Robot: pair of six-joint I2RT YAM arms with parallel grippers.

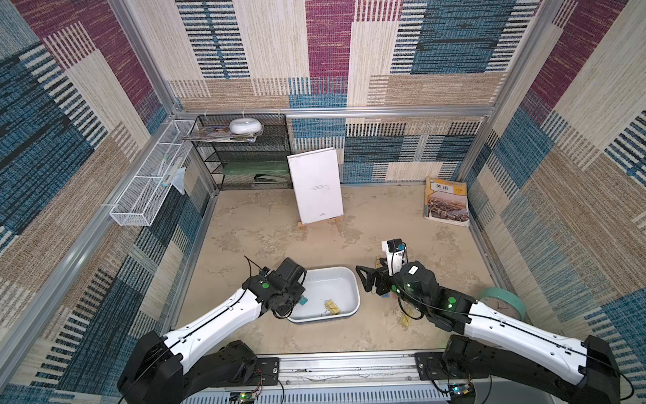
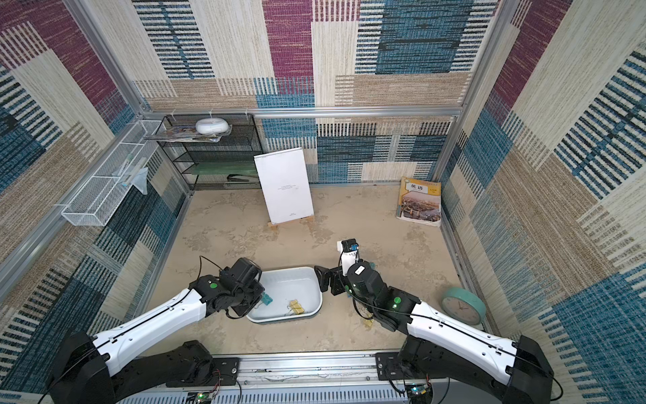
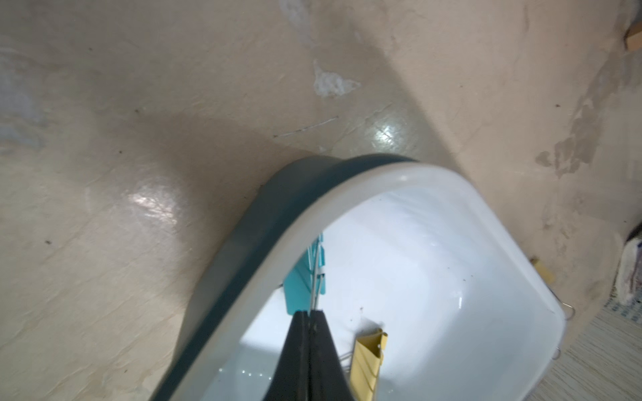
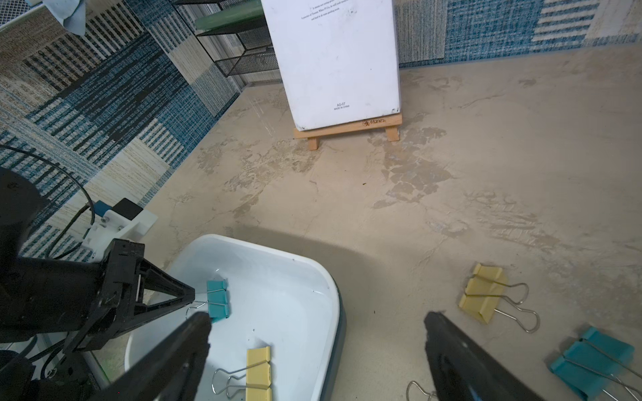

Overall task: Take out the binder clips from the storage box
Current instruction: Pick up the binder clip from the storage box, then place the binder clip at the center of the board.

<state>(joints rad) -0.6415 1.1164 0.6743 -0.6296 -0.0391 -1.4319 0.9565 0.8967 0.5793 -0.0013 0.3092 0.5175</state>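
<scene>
The white storage box (image 1: 357,297) (image 2: 320,293) sits on the table between my two arms. My left gripper (image 3: 309,314) (image 4: 192,295) is shut on the silver wire handle of a teal binder clip (image 4: 217,299) (image 3: 302,288) (image 1: 303,299) inside the box, by its left wall. A yellow binder clip (image 4: 258,368) (image 3: 368,357) (image 1: 332,307) lies on the box floor. My right gripper (image 4: 317,319) (image 1: 363,280) is open over the box's right rim and holds nothing. A yellow clip (image 4: 484,295) and a teal clip (image 4: 587,361) lie on the table to the right of the box.
A white board on a small wooden easel (image 1: 316,185) stands at the back middle. A book (image 1: 447,201) lies at the back right and a teal clock (image 1: 503,300) by the right wall. A black mesh rack (image 1: 244,154) and a white wire basket (image 1: 150,182) are at the back left.
</scene>
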